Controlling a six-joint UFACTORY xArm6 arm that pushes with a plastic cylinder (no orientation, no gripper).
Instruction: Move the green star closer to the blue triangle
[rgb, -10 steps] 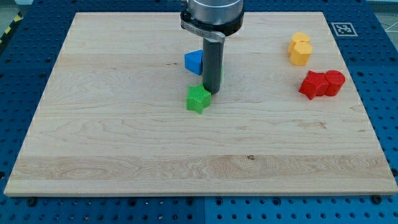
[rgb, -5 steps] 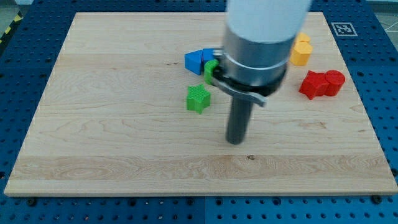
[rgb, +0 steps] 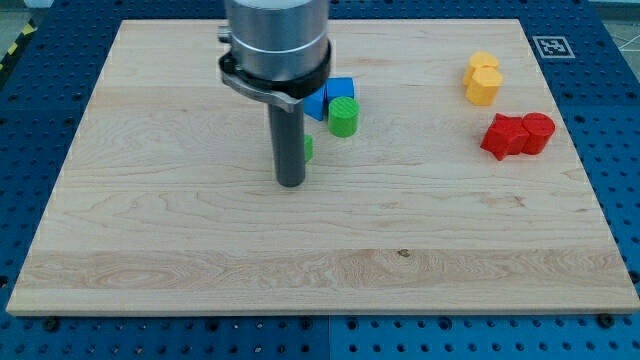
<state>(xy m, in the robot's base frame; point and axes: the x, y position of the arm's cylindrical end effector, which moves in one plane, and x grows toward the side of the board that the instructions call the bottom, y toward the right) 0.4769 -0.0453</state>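
Observation:
The green star (rgb: 308, 150) is mostly hidden behind my rod; only a sliver shows on the rod's right side. The blue triangle (rgb: 316, 104) lies just above it, partly covered by the arm's collar. My tip (rgb: 290, 184) rests on the board at the star's lower left, in front of it; whether it touches the star cannot be told.
A blue block (rgb: 341, 89) and a green cylinder (rgb: 343, 119) sit right of the blue triangle. Two yellow blocks (rgb: 482, 80) and a cluster of red blocks (rgb: 517, 135) lie at the view's right. The wooden board (rgb: 150, 230) lies on a blue perforated table.
My tip went from the star's right side down to the view's lower right, then swung left and now stands in front of the star. The star has moved left.

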